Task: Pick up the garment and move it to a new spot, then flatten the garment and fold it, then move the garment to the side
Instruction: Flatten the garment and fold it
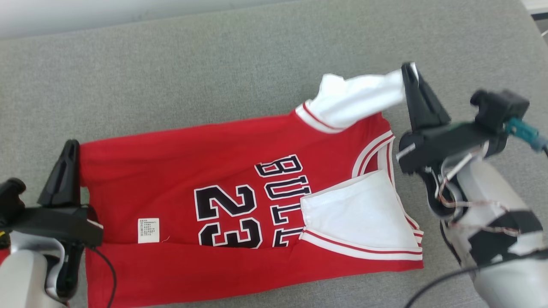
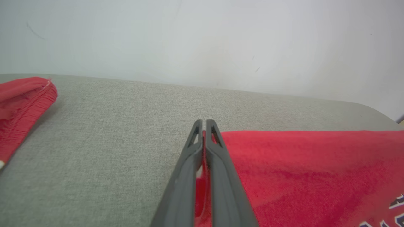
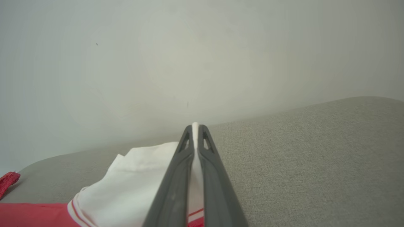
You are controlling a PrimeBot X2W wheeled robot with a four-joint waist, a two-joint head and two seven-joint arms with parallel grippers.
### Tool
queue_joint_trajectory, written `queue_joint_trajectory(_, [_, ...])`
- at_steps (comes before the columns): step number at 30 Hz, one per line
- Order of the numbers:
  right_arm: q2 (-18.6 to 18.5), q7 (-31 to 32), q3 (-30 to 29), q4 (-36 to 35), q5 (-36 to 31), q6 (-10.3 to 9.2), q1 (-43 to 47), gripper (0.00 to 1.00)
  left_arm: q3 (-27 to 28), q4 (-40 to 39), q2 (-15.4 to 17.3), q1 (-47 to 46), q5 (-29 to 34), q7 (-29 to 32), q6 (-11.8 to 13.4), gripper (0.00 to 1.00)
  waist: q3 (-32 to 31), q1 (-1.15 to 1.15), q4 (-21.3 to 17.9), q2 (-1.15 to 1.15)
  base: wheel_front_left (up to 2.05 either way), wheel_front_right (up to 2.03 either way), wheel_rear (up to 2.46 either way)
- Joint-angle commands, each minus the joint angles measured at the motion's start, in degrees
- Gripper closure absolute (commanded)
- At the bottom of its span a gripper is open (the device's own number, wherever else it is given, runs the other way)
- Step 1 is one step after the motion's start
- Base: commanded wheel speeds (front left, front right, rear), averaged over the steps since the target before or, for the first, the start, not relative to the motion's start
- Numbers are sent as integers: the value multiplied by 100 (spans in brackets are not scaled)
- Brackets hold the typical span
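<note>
1. head view: we see a red basketball jersey (image 1: 171,171) with white trim and black "bull" and "23" lettering. it lies spread across the middle of the frame on a grey woven fabric cushion (image 1: 214,64). a strip of red cloth along the bottom overlaps the lettering, and a small white care label (image 1: 148,230) sits just above it, left of centre. at the left edge the left gripper (image 1: 72,145) has its two dark fingers pressed together on the jersey's red corner. at the upper right the right gripper (image 1: 411,68) is clamped tight on the end of a white sleeve (image 1: 364,96), which is stretched out from the shoulder. a second white sleeve (image 1: 359,209) lies flat at lower right of centre.
2. left wrist view: the left gripper (image 2: 204,123) rises from bottom centre, with its fingers nearly touching and a thin fold of red cloth pinched between them. the jersey (image 2: 300,170) spreads over the lower right. a separate bunch of red hemmed fabric (image 2: 22,104) lies at the left edge, well apart. a pale wall (image 2: 189,37) runs across the top.
3. right wrist view: the right gripper (image 3: 195,127) is closed, with white cloth showing between its tips. the white sleeve (image 3: 135,176) lies lower left, and the jersey's red body (image 3: 31,216) is in the bottom left corner. the cushion (image 3: 315,157) is on the right.
</note>
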Motion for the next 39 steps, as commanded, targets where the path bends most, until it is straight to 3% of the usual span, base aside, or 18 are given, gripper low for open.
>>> queue_joint_trajectory(1, [-90, -14, 60, -188, 106, -5, 260, 100, -3, -58, 4, 162, -25, -22, 28, 100, -102, 1, -24, 0, 0, 0, 0])
queue_joint_trajectory(8, [-373, -13, 344, -812, 500, -5, 977, 100, -27, -232, -57, 514, -74, -72, 99, 100, -270, 1, -11, 0, 0, 0, 0])
queue_joint_trajectory(16, [-735, -14, 553, -1021, 804, -5, 1486, 100, -82, -547, -221, 1059, -122, -200, 212, 100, -389, 1, 46, 0, 0, 0, 0])
queue_joint_trajectory(30, [-914, -15, 681, -1298, 1252, -5, 2223, 100, -129, -606, -461, 1755, -241, -369, 318, 100, -517, 1, 167, 0, 0, 0, 0])
queue_joint_trajectory(39, [-1008, 51, 1025, -1066, 1303, -5, 2353, 100, -172, -358, -569, 1851, -278, -465, 278, 100, -691, 1, 193, 0, 0, 0, 0])
